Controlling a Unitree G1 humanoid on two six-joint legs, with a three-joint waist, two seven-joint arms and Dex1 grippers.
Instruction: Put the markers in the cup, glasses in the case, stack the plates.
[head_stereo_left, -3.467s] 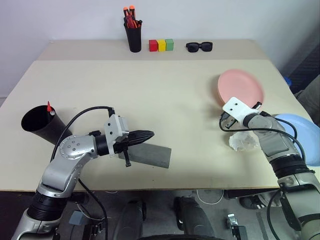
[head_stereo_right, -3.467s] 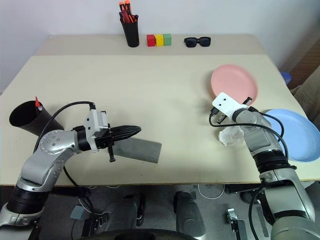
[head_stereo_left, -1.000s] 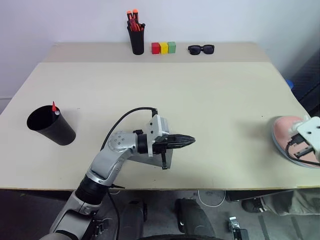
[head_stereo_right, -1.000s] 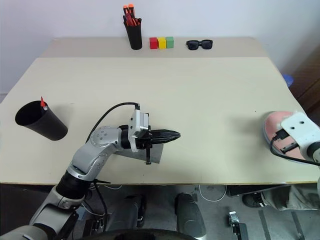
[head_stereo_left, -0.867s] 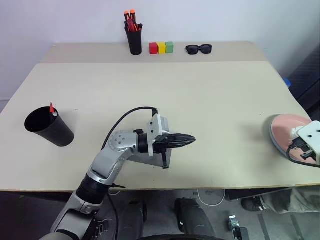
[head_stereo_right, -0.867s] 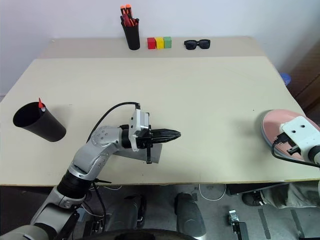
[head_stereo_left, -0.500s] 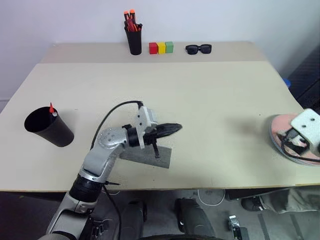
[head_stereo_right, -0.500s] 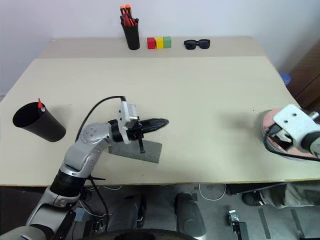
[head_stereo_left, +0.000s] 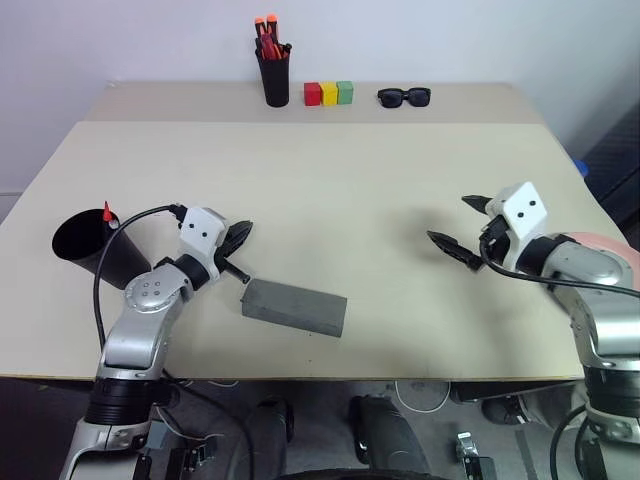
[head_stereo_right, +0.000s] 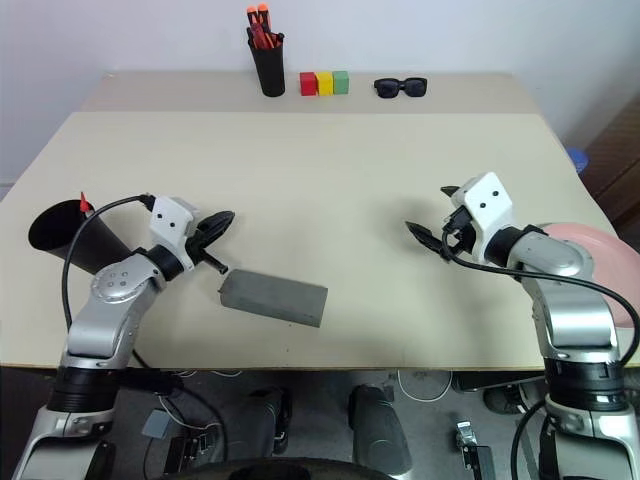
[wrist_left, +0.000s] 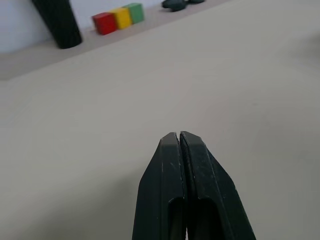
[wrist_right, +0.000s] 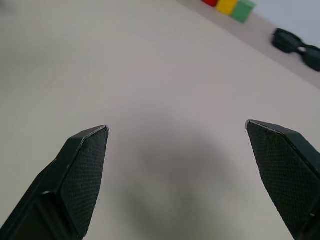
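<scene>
The grey case lies shut near the table's front edge. My left gripper hovers just past the case's left end, fingers pressed shut on nothing. To its left stands the wide black cup, tilted, with a marker's red tip sticking out. My right gripper hangs open and empty over bare table at the right; its fingertips stand far apart. The salmon pink plate lies at the right edge behind that arm. The glasses are in view.
Along the back of the table stand a narrow black pen holder with orange-capped pens, three blocks in red, yellow and green, and black sunglasses.
My left gripper swung left off the case toward the cup, still shut. My right gripper left the pink plate, moved left over the table and now stands open.
</scene>
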